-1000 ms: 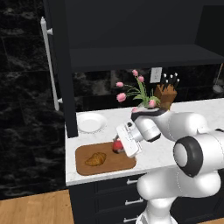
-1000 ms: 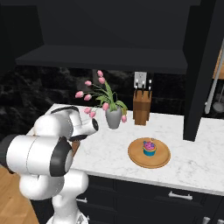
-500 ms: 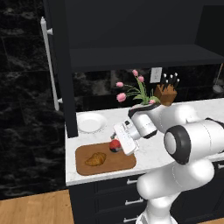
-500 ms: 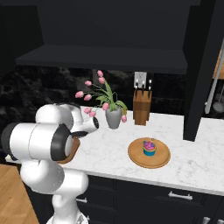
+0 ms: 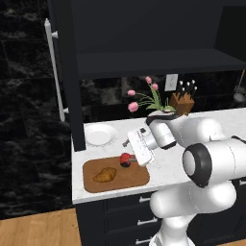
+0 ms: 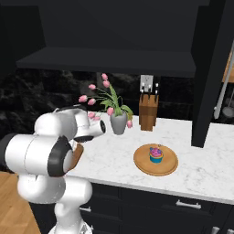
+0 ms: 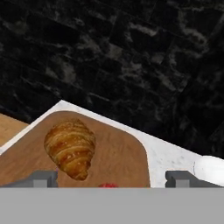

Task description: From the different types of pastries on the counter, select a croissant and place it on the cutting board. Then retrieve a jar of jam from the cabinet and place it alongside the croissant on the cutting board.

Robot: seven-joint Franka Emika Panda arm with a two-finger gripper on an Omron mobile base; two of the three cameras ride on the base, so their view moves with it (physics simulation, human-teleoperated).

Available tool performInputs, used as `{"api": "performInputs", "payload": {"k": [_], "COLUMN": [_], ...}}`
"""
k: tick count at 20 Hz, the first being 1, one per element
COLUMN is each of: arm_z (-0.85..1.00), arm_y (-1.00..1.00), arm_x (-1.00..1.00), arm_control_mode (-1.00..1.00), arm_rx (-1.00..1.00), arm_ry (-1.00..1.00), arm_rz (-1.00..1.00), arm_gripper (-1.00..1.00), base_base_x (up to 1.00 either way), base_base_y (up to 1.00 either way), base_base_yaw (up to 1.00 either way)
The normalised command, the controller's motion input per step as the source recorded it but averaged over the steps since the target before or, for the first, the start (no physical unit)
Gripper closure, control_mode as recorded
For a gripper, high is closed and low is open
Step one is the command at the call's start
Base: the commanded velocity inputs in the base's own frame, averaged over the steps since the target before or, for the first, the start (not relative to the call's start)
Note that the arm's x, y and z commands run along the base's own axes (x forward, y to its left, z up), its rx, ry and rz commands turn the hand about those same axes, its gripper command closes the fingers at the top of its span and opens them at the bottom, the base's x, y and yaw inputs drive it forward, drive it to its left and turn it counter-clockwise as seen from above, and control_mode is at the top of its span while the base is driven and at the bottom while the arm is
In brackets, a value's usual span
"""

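The brown cutting board lies on the white counter at its left end. A golden croissant rests on the board's left half, and it fills the left of the hand view as croissant. The small red jar of jam stands on the board's far edge, right of the croissant. My gripper hangs just over the jar, open, with the jar's red top low between the spread fingertips. The dark cabinet rises behind the board.
A white plate sits behind the board. Right of the arm stand a vase of pink tulips and a knife block. A pink cupcake sits on a round wooden plate. The cabinet door's white bar handle sticks out at left.
The jaws have gone from shut on the jar to wide open. The jar stays on the board, and the arm's elbow has barely moved.
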Motion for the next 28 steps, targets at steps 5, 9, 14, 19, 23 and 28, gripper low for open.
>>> {"api": "performInputs", "payload": {"k": [5, 9, 14, 19, 23, 28], "arm_z": [0.32, 0.0, 0.01, 0.02, 0.0, 0.0], "arm_y": [-0.42, -0.9, -0.94, -0.73, -0.07, -0.01], "arm_x": [-0.34, -0.46, -0.59, -0.68, -0.1, 0.0], "arm_control_mode": [-1.0, -1.0, -1.0, -1.0, -1.0, -1.0], "arm_rx": [0.04, 0.0, 0.03, 0.09, 0.0, 0.0], "arm_ry": [-0.04, 0.0, -0.02, -0.09, 0.0, 0.0], "arm_rz": [-0.05, -0.02, 0.0, 0.0, 0.0, 0.0], "arm_gripper": [-1.0, -1.0, -1.0, -1.0, -1.0, -1.0], "base_base_x": [0.0, 0.0, 0.0, 0.0, 0.0, 0.0], "base_base_y": [0.0, 0.0, 0.0, 0.0, 0.0, 0.0], "base_base_yaw": [0.0, 0.0, 0.0, 0.0, 0.0, 0.0]}}
